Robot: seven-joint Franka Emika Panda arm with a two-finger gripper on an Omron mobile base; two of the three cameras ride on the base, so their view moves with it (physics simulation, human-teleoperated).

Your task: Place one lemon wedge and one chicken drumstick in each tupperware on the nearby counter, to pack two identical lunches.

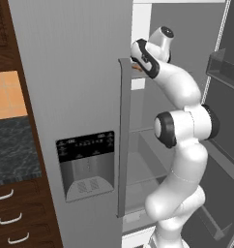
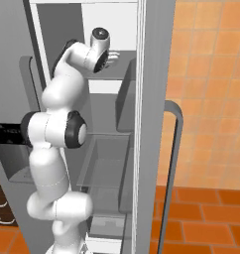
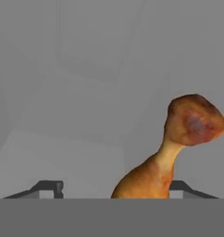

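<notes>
Fridge [image 1: 75, 97] interior, upper shelf: chicken drumstick [image 3: 178, 148] sits btwn gripper [image 3: 118, 187] tips, nearer one side. Jaws apart, not yet clamped. You should centre on the meat, then squeeze.

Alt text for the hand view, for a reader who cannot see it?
A golden-brown chicken drumstick stands between the gripper fingertips, nearer one of them, jaws apart and no grip evident. Behind it are the pale grey walls of the fridge interior.
</notes>
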